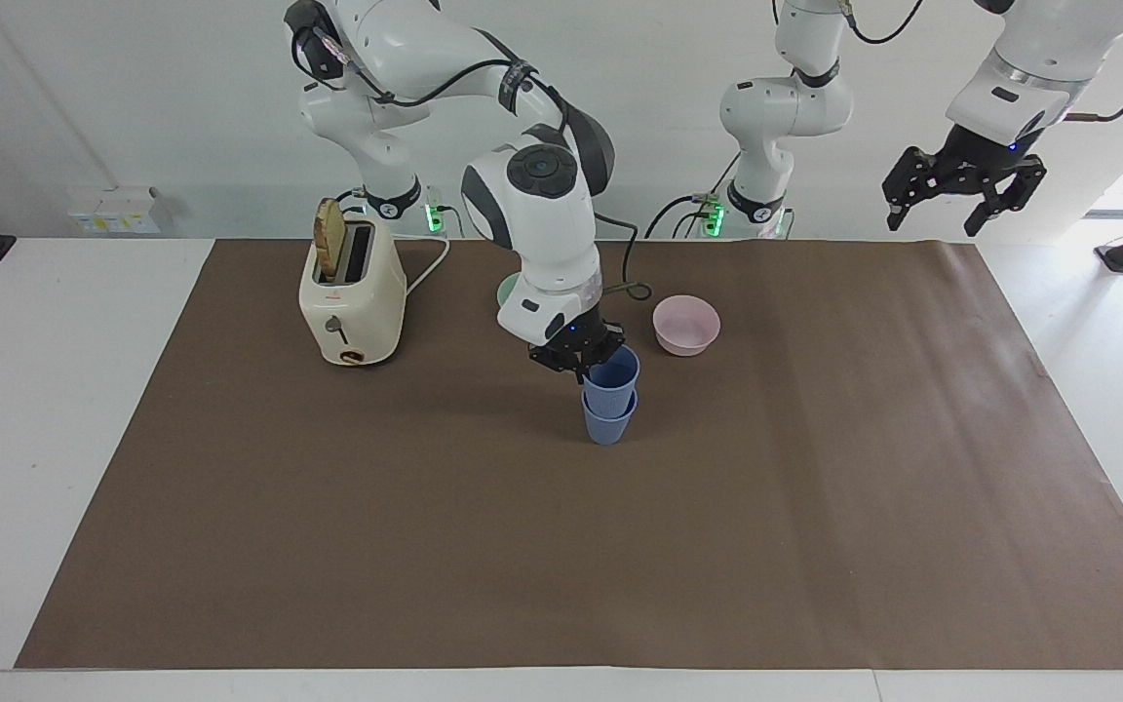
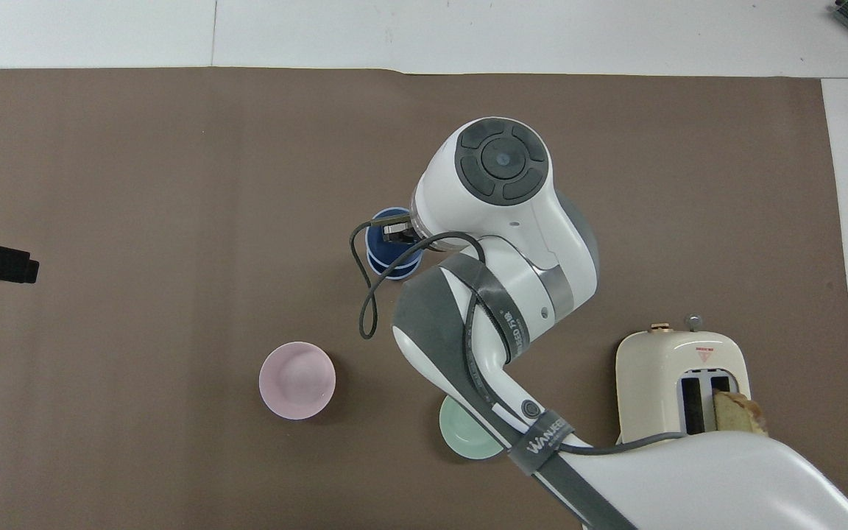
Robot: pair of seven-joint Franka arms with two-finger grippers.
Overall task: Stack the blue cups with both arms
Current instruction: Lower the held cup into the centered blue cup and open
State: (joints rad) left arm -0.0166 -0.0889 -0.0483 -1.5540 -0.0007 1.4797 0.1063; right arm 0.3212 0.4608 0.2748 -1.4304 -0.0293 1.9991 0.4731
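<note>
Strap text: a grey strap (image 2: 542, 445) wrapping the right arm (image 2: 501, 243) in the overhead view is showing the white lettering "WANUEE…", its end running out of sight.
Toaster mark: the cream toaster (image 2: 678, 379) is carrying a small red triangular mark on top, its wording too small for reading.
</note>
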